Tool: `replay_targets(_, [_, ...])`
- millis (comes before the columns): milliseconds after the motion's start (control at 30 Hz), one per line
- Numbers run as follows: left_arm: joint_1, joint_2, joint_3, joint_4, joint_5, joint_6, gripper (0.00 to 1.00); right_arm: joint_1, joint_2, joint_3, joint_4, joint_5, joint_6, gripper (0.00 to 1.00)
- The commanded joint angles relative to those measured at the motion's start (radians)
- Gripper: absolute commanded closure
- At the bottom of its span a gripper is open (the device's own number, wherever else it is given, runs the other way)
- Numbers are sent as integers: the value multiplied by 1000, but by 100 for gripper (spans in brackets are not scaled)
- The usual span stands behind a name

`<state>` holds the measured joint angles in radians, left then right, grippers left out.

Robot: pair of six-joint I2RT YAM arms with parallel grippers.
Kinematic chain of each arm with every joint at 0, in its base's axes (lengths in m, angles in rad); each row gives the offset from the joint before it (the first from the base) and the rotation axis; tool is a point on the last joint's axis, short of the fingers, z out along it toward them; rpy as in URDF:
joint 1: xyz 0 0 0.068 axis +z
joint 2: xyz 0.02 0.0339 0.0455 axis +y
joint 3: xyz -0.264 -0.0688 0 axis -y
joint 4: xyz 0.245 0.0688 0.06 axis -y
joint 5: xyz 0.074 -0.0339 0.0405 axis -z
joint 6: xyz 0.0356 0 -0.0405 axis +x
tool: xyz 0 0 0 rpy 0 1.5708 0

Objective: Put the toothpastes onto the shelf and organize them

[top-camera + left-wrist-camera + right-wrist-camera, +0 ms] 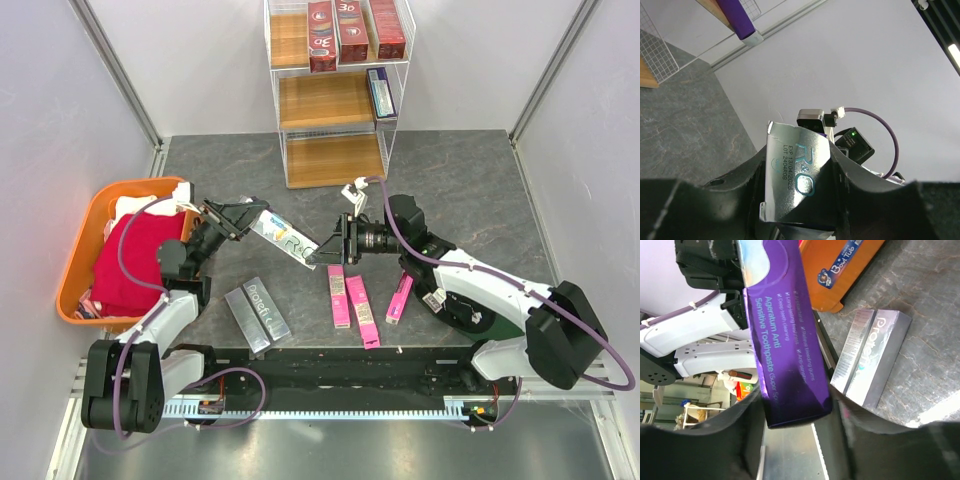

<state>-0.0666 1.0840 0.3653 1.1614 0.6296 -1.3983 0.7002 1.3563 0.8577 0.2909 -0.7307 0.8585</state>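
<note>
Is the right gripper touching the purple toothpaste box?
Not firmly yet. Right wrist view shows the toothpaste box between the right gripper's fingers, which are still closing on it.

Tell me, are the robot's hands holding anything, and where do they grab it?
Yes. The left one holds a purple-and-silver toothpaste box. The left gripper clamps one end and the right gripper is closing on the other.

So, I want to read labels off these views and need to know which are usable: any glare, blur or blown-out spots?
Top external: evenly lit and sharp, with only a soft sheen on the silver boxes. Left wrist: the held box is shiny but its print reads clearly; the light strip at the right edge is blown out. Right wrist: the box's purple print is legible; the bottom-right corner is washed white.
</note>
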Motion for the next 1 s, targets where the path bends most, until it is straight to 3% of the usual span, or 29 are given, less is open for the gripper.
replay_targets(0, [7,-18,0,61,-7,-41,88,-2,-25,9,33,-7,-13,51])
replay_targets(133, [8,-38,3,-3,19,-7,75,-2,-14,12,60,-6,10,63])
replay_targets(167, [8,-42,6,-21,31,5,64,-2,-14,14,71,-4,13,64])
replay_targets(233, [10,-67,12,-100,45,54,52,-4,-11,20,76,1,17,66])
replay_targets(267, [10,-76,23,-130,65,77,39,-2,-10,23,80,4,19,66])
replay_targets(400, [10,-131,70,-382,99,264,17,-10,-2,50,79,17,20,69])
replay_targets(533, [10,-190,152,-716,70,477,10,-27,4,70,79,39,30,72])
replay_targets(667, [10,-229,259,-1068,-68,666,7,-62,7,83,94,59,54,75])
replay_targets(767, [10,-243,311,-1240,-200,754,6,-88,15,93,100,79,56,76])
replay_targets(833, [10,-243,333,-1293,-275,786,5,-100,26,99,102,100,57,77])
replay_targets(967, [10,-237,328,-1309,-289,802,5,-162,53,125,163,139,99,77])
